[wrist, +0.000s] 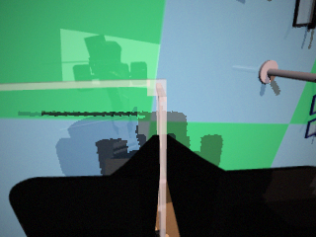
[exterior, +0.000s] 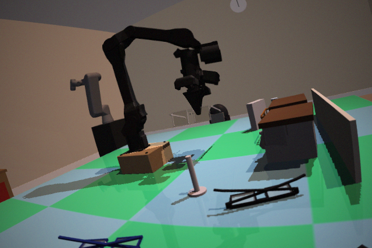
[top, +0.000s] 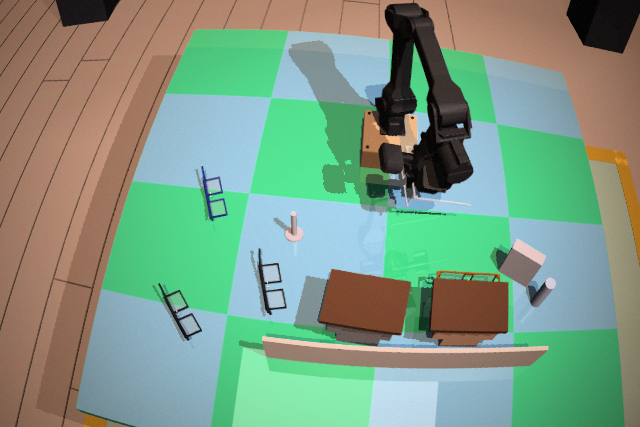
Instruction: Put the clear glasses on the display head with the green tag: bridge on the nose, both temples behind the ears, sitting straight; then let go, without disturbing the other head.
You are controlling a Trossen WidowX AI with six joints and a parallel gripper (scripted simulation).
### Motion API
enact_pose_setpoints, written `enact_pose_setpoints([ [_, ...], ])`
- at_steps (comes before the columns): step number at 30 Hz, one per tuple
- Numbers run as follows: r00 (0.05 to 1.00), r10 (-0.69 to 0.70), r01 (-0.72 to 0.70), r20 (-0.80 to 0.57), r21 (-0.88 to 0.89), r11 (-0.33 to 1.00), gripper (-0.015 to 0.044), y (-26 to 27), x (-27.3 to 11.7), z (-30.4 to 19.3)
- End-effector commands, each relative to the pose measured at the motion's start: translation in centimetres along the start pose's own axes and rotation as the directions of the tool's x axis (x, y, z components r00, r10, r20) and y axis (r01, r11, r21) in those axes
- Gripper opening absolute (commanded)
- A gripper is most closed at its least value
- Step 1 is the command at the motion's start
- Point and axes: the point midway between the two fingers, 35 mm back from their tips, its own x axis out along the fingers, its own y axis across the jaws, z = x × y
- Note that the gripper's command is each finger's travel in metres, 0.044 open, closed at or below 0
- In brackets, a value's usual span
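Observation:
My gripper [exterior: 197, 112] [wrist: 160, 140] is shut on the clear glasses [top: 442, 201] [exterior: 188, 117] [wrist: 162, 109], high above the mat near the arm's base. In the wrist view the frame runs upright between the fingertips and one temple stretches left. Two block-like display heads with brown tops, one at left [top: 365, 302] [exterior: 288, 143] and one at right [top: 469, 306], stand beyond the gripper, well apart from it. Orange glasses [top: 467, 273] show at the right head's near side. No green tag is visible, so I cannot tell which head bears it.
A long low wall [top: 403, 354] [exterior: 336, 137] stands behind the heads. A pale box [top: 522, 262] and a grey cylinder [top: 542, 293] are right of them. A pink peg stand [top: 293, 223] [exterior: 192, 174], blue glasses [top: 208, 197] and two black pairs are at left.

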Motion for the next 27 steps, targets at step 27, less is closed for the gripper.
enact_pose_setpoints([
  [27, 0.983, 0.182, -0.025, -0.002, 0.989, 0.149, 0.0000, -5.7, 2.6, 0.3],
])
